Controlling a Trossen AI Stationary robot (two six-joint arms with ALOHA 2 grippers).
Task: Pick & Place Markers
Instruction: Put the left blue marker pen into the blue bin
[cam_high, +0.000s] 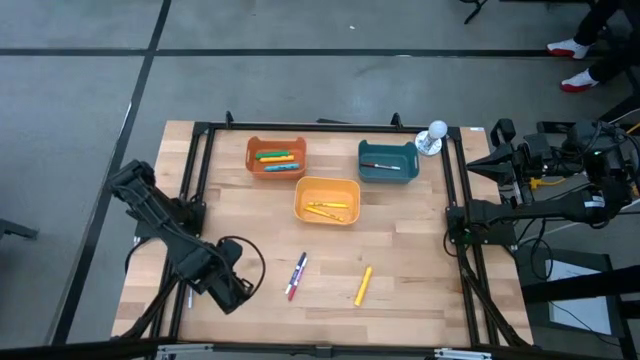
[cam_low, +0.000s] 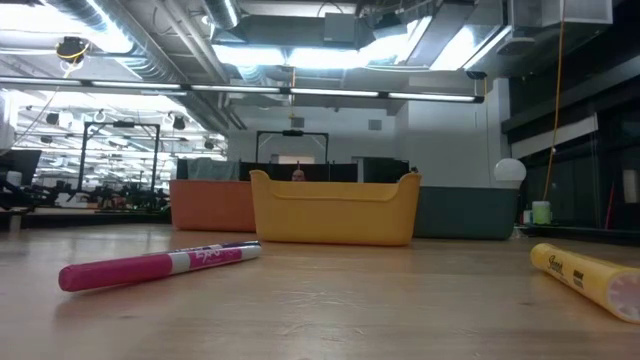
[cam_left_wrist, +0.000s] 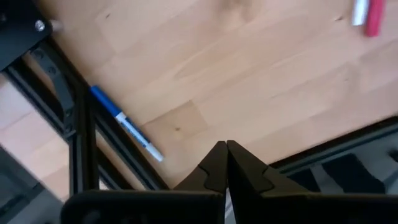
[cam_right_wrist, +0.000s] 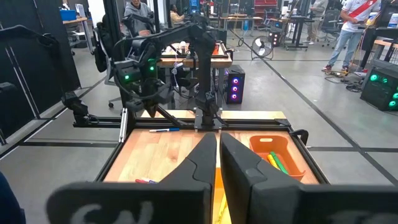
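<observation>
Markers lay loose on the table (cam_high: 420, 290): a pink one (cam_high: 297, 276), a yellow one (cam_high: 363, 285), and a blue one (cam_left_wrist: 124, 121) by the frame rail. My left gripper (cam_left_wrist: 226, 149) hung pinched together and empty above that blue one; my right gripper (cam_right_wrist: 218, 144) was closed, parked aside. I judged I should open wide, then straddle its middle. The pink marker's lettering was readable.

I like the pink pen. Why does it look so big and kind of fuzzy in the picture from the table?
In the low view the pink marker lies close to the camera, so it looms large and soft, like the yellow marker; ceiling lights glare white. In the high view the same markers look small and evenly lit.
</observation>
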